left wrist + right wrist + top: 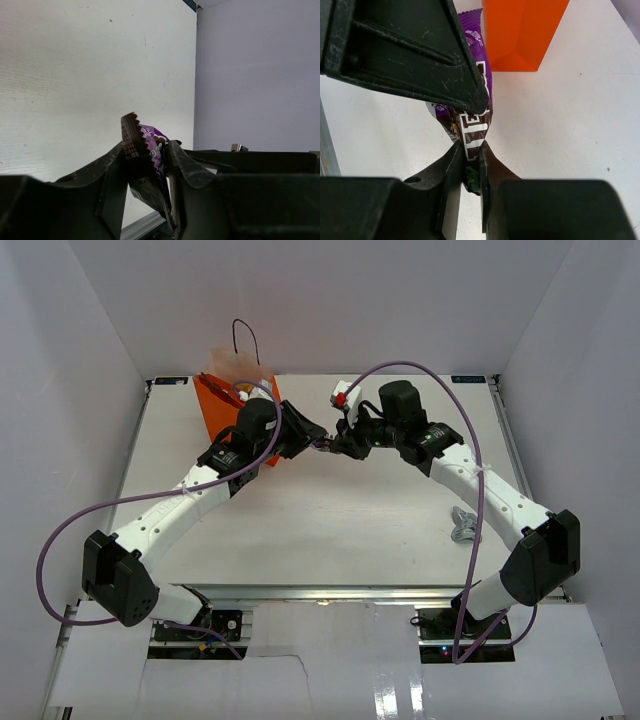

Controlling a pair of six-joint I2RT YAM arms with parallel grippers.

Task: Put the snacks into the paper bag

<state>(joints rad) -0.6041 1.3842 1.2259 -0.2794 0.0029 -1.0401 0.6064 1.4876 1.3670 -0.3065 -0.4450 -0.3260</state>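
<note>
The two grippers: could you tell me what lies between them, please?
A purple sweet, pinched by the right gripper and between the fingers of the left gripper; both wrist views show it.

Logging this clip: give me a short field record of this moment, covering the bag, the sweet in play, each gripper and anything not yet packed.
item in play: small purple and brown crinkly wrapped sweet
right gripper: shut on one end of the sweet
left gripper: fingers on both sides of the sweet's other end, apparently gripping
bag: upright bright orange paper carrier bag, far left, beside the left arm
sweet in bag: not yet, held between both arms
not yet packed: silver-grey crinkly wrapped sweet on the white table, by the right arm
</note>
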